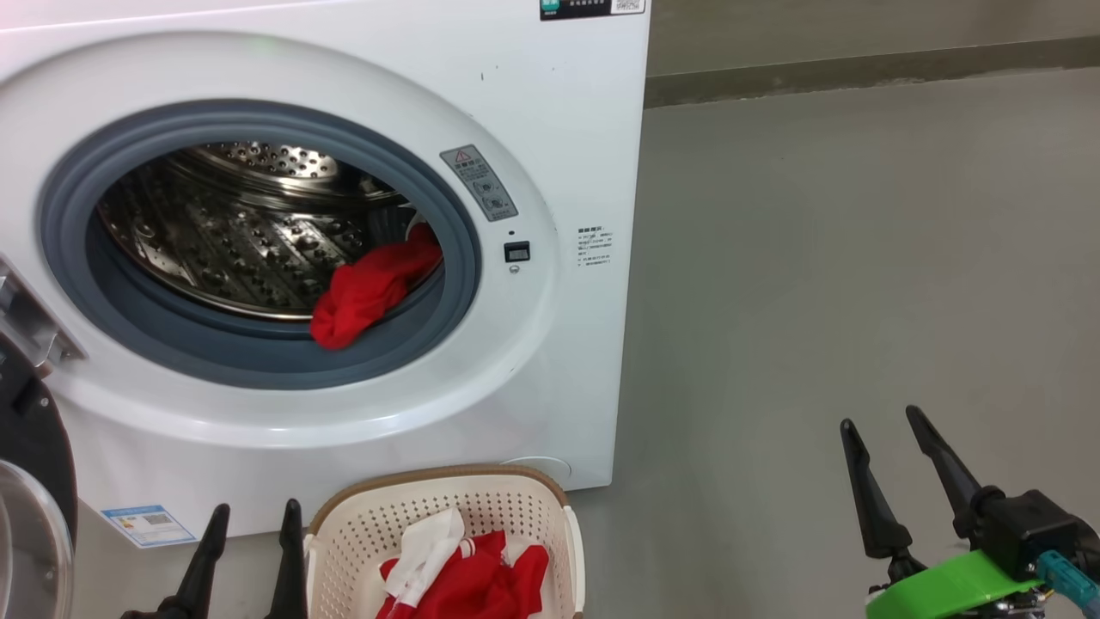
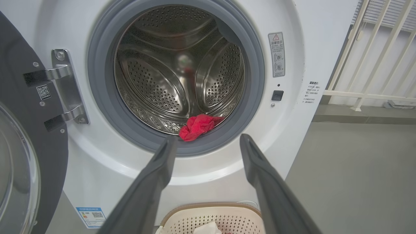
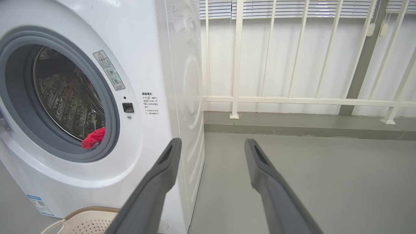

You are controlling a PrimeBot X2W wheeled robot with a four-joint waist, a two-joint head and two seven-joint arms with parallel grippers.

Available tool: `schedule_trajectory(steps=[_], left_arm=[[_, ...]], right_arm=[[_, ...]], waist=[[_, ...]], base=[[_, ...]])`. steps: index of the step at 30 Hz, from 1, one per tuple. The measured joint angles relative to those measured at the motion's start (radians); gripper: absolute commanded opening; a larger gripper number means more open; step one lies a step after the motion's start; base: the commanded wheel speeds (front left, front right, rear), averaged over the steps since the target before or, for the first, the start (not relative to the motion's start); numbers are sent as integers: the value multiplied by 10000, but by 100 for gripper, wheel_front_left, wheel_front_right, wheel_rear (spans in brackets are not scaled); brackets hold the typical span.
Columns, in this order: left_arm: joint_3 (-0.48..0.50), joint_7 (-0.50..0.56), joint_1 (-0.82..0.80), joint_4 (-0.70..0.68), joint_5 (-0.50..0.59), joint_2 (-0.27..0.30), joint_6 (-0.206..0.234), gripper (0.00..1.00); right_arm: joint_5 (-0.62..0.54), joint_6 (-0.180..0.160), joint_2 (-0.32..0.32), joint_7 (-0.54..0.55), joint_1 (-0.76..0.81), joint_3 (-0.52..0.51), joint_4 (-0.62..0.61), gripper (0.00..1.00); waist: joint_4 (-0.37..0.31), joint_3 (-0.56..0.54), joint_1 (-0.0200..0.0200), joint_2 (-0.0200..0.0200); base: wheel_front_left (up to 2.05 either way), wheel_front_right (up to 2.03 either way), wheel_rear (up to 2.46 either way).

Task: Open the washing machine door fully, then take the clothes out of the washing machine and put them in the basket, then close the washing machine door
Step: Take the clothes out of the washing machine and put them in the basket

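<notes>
At the far left the washing machine door hangs open. The left gripper, jaws wide apart and empty, is just left of the basket, which holds red and white clothes. A red garment lies at the mouth of the washing machine. The right gripper, at the near right, has its jaws wide apart and empty.

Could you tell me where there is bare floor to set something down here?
The grey floor right of the washing machine is bare, from its side to the right gripper. In front it is crowded: the basket, the left gripper and the open door.
</notes>
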Motion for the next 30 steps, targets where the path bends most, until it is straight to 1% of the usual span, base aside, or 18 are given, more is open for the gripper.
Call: schedule_trajectory(steps=[9,11,15,23,27,30], left_arm=[[-21,0,83,-117,-2,-4,17,100],[-52,0,162,-119,-4,-6,96,100],[-117,0,163,-142,-17,-8,111,100],[-178,0,150,-226,-397,-8,311,100],[-337,0,-36,115,-568,-15,309,100],[-387,0,-539,410,-573,-17,303,100]], right_arm=[[2,0,-6,0,174,40,12,100],[2,0,-10,0,174,46,10,100],[2,0,-19,0,174,90,10,100],[2,0,-31,0,171,136,-2,100],[2,0,-35,0,164,140,-6,100],[2,0,-35,0,150,180,-15,100]], waist=[[-122,-11,0,0],[-139,5,0,0],[-176,36,0,0],[-202,187,0,0],[-172,329,0,0],[-145,519,0,0]], base=[[0,0,0],[0,0,0],[0,0,0],[0,0,0],[0,0,0],[0,0,0]])
